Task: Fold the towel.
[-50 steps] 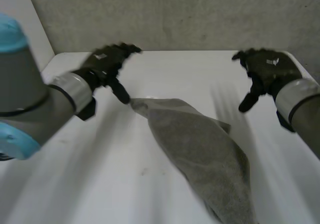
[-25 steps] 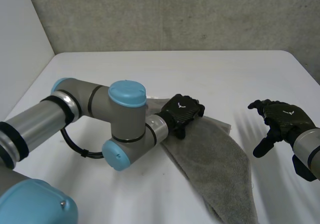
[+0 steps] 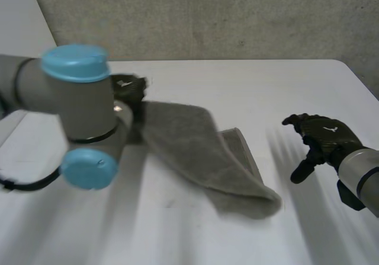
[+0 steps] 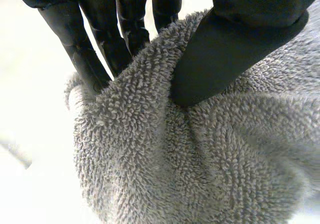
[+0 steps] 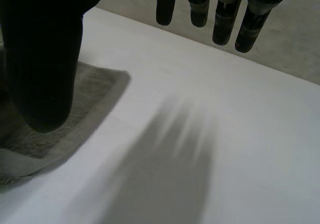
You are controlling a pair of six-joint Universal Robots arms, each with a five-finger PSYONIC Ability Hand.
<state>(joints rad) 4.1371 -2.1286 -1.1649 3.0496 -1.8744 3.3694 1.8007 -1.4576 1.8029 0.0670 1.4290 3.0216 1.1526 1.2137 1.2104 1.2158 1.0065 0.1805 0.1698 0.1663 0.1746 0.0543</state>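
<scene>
Still early in the fold, judging by the lie of the towel. Runs as a long rumpled band across the middle of the surface, from about 10 o'clock down to 5 o'clock. Doubles over loosely at the 5 o'clock end, with a hemmed layer peeking out from under. No matched corners yet, no square edges, no clean crease. Plenty left by this reckoning: spreading flat, bringing ends together, smoothing down.

Now over to the left hand, up at 10 o'clock on the towel's far end. Grasping the cloth, no doubt about it. From the wrist, shows the thumb pressed onto the terry and the fingers straight behind the bunched edge, pinching the cloth between them.

And across to the right hand, out at 3 o'clock. Released, with fingers straight and spread, holding nothing. Hangs over bare surface, clear of the towel, with a hemmed corner lying off toward the thumb side.
</scene>
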